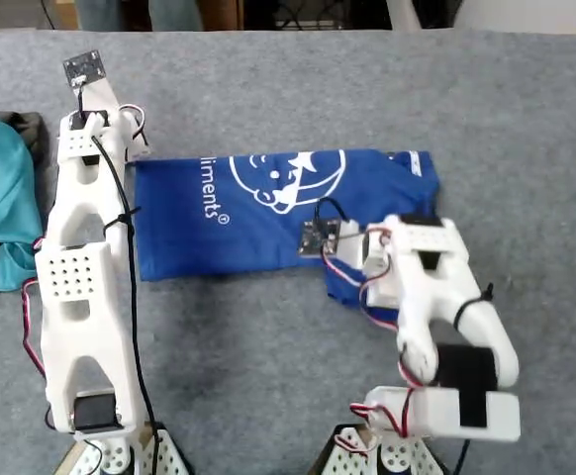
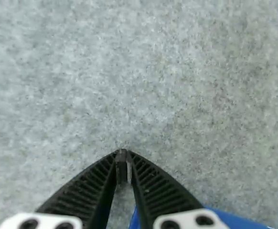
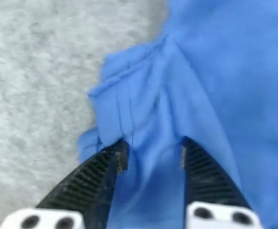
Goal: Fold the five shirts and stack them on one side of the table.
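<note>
The blue shirt (image 3: 215,71) is straddled at its sleeve by the spread right gripper (image 3: 152,149), seemingly for folding; the left gripper (image 2: 122,155) is pressed together.

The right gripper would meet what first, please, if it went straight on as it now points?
Likely the blue shirt: its bunched fold lies just ahead of the right gripper, between its open fingers; depth is unclear.
</note>
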